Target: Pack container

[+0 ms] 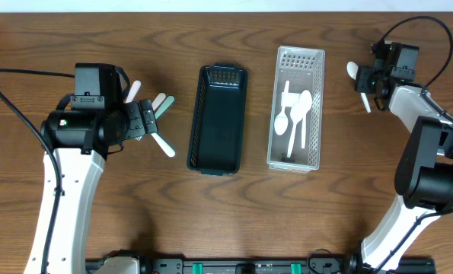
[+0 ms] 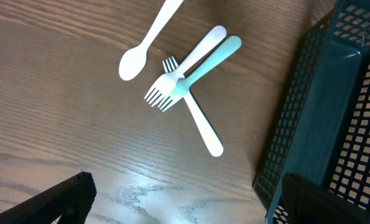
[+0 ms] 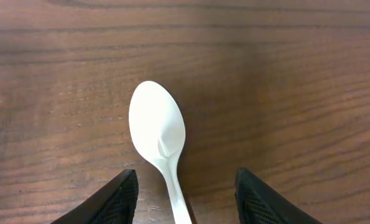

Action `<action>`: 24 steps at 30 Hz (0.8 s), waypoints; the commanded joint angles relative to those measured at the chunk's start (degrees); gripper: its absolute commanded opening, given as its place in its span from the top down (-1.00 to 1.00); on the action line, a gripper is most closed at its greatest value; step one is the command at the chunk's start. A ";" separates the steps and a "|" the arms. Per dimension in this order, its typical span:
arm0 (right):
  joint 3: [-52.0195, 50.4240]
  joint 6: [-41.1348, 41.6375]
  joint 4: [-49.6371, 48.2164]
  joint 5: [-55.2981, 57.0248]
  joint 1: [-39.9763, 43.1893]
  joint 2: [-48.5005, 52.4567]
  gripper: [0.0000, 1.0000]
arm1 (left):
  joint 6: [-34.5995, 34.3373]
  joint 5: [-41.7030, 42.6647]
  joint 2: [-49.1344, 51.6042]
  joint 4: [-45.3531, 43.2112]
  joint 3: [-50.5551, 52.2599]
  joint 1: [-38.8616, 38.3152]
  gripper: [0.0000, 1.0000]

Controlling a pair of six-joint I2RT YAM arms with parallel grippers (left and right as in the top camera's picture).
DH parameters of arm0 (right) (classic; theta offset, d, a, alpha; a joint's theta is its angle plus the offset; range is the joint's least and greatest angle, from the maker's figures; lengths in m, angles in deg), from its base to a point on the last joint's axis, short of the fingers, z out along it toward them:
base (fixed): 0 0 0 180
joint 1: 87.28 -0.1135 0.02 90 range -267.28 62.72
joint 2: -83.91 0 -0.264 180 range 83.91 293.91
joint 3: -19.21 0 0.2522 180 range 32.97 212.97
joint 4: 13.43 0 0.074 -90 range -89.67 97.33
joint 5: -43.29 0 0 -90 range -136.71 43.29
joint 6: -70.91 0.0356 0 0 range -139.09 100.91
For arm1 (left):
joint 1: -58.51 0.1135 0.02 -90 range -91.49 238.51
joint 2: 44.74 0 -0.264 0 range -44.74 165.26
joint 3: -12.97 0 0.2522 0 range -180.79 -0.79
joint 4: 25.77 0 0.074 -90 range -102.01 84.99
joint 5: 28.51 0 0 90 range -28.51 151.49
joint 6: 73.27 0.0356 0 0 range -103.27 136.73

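The right gripper (image 3: 181,202) hangs low over the tabletop (image 3: 296,74), its jaws released and astride the neck of a white plastic spoon (image 3: 158,134), touching neither side. The spoon lies flat, so a pinch may skid off the thin handle, flick it aside or scrape the wood. Held that close to the bowl, it could also swing in the grip.

Further off, the white perforated plastic tray (image 1: 317,99) holds other white spoons; the spoon lies on the tabletop to its right. The dark green mesh basket (image 1: 218,118) looks empty.

The left gripper (image 2: 188,202), jaws wide and holding nothing, hovers over crossed white and pale-green plastic forks (image 2: 178,84).

No brand, label or writing is readable.
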 commanded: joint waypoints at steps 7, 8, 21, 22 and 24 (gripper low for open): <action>0.42 -0.85 0.98 -0.66 0.37 3.65 0.01 | 0.37 -0.92 0.04 0.22 -1.25 0.26 -0.96; 0.42 -0.85 1.18 -0.66 0.37 3.65 0.02 | 0.37 -0.92 0.04 0.22 -1.25 0.26 -0.96; 0.39 -0.87 7.15 -0.63 0.11 4.70 0.67 | 0.37 -0.92 0.04 0.22 -1.25 0.26 -0.96; 0.39 -0.87 7.61 -0.61 0.11 4.70 0.77 | 0.37 -0.92 0.04 0.24 -1.25 0.26 -0.96; 0.42 -0.83 8.04 -0.63 0.13 4.61 0.96 | 0.37 -0.92 0.04 0.22 -1.25 0.26 -0.96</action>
